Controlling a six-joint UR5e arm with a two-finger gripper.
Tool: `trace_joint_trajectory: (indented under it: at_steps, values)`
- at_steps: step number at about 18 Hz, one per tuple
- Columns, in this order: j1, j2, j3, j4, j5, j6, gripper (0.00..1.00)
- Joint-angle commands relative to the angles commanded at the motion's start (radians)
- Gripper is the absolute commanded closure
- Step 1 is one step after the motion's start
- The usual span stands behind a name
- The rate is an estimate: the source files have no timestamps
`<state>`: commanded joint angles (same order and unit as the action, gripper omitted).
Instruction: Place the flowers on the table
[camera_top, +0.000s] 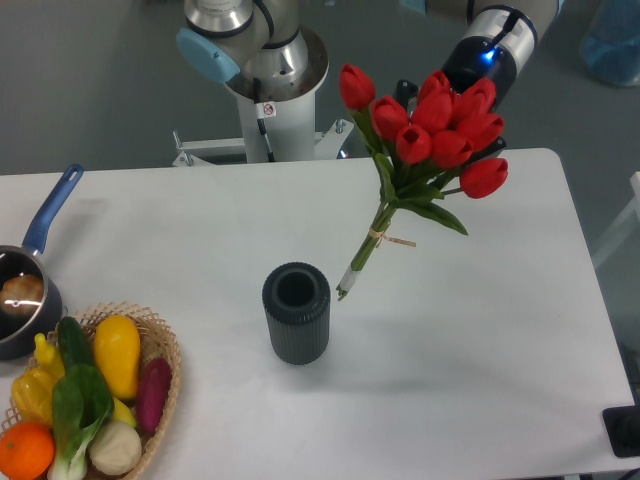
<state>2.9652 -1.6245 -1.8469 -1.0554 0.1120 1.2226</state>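
Note:
The flowers, a bunch of red tulips with green stems and a tan band, hang tilted in the air over the far right part of the white table. Their stem ends point down-left and sit just beside the rim of a dark ribbed vase. My gripper reaches in from the upper right and is mostly hidden behind the blooms. Only black parts of it show at the bunch's edges. It is shut on the flowers near the top of the stems.
A wicker basket with vegetables and fruit stands at the front left corner. A dark pot with a blue handle is at the left edge. The robot base stands behind the table's far edge.

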Motion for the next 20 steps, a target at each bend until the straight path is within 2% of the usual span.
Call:
trace_joint_trajectory:
  at_steps: [5,20]
  values:
    - [-0.002,-0.009,0.026,-0.002,0.000,-0.011,0.67]
    - [0.005,-0.006,0.028,0.000,0.003,-0.002,0.67]
